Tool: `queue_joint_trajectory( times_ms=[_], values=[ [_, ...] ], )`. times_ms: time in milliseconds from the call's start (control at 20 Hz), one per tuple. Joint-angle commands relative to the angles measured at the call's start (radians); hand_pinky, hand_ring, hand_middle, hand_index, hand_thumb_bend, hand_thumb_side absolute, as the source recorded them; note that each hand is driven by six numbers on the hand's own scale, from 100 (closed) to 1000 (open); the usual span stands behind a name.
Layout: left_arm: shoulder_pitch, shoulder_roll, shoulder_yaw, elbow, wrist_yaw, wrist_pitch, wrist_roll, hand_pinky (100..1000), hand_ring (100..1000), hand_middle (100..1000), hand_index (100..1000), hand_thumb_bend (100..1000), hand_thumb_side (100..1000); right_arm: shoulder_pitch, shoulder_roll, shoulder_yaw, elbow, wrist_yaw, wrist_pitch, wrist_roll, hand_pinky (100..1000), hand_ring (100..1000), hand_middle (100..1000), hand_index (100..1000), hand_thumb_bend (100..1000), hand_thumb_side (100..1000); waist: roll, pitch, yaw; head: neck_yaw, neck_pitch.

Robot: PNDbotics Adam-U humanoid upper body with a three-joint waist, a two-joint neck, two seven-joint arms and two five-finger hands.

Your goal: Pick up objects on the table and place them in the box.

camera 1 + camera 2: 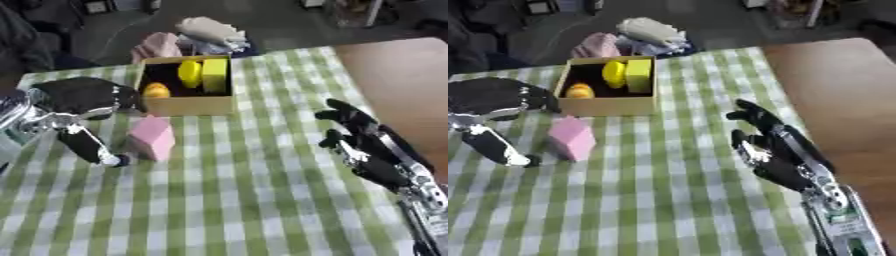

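Your left hand (83, 100), fingers spread, seemingly touches nothing; the pink block (152, 137) stands upright just right of its thumb, in front of the box (187, 106). Right hand (367, 142) idles open, farther off.

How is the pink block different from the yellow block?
The pink block stands on the green checked tablecloth, outside the box; the yellow block is already inside the box. The pink block is a plain cube, turned cornerwise; the yellow block looks like a plain rectangle. The pink block is beside the left hand; the yellow block has no hand near it. Both stand upright and are solid-coloured.
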Motion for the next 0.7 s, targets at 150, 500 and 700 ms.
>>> queue_joint_trajectory(
  times_ms=[150, 500, 700],
  values=[
    [-0.029, 0.008, 0.001, 0.042, -0.03, -0.02, 0.022, 844, 836, 842, 892, 549, 477, -0.019, -0.012, -0.001, -0.014, 0.002, -0.002, 0.008, 671, 1000, 828, 977, 100, 470, -0.008, -0.007, -0.006, 0.006, 0.013],
    [-0.043, 0.012, -0.006, 0.038, -0.039, -0.031, 0.03, 843, 835, 841, 891, 565, 492, -0.026, -0.003, -0.007, -0.033, -0.011, -0.013, 0.019, 672, 1000, 829, 977, 100, 470, 0.013, 0.006, -0.029, 0.022, 0.065],
    [-0.048, 0.021, 0.005, 0.033, -0.046, -0.029, 0.04, 842, 830, 835, 885, 579, 496, -0.023, 0.0, -0.018, -0.029, 0.006, -0.012, 0.016, 673, 1000, 829, 976, 100, 470, 0.006, 0.001, -0.002, 0.007, 0.076]
  ],
)
